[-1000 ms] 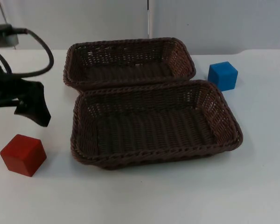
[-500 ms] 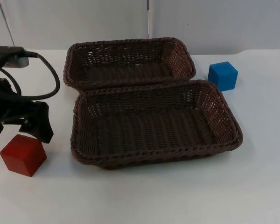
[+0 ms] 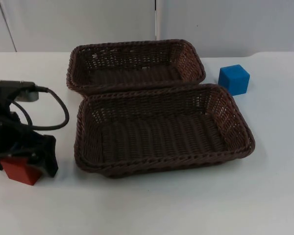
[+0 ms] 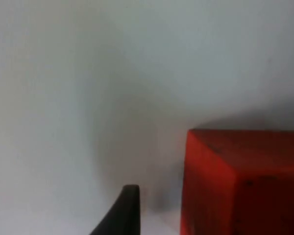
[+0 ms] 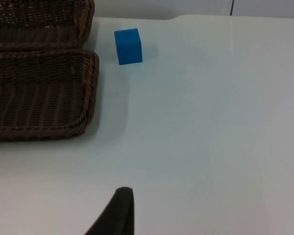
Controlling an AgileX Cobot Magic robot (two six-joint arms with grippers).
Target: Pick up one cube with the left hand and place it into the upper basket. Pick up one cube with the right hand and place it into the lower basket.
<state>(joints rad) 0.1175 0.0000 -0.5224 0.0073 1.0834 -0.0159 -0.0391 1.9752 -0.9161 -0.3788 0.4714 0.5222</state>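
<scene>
Both baskets hold nothing. The left gripper sits over the red cube near the table's left edge; I cannot tell its opening. The right arm waits; the blue cube lies untouched by the upper basket, behind the lower basket.

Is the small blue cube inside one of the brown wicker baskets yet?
No. The blue cube sits on the white table, beside the baskets.

We count two cubes, one red cube and one blue cube. We count two brown wicker baskets, an upper basket and a lower basket, on one white table.
</scene>
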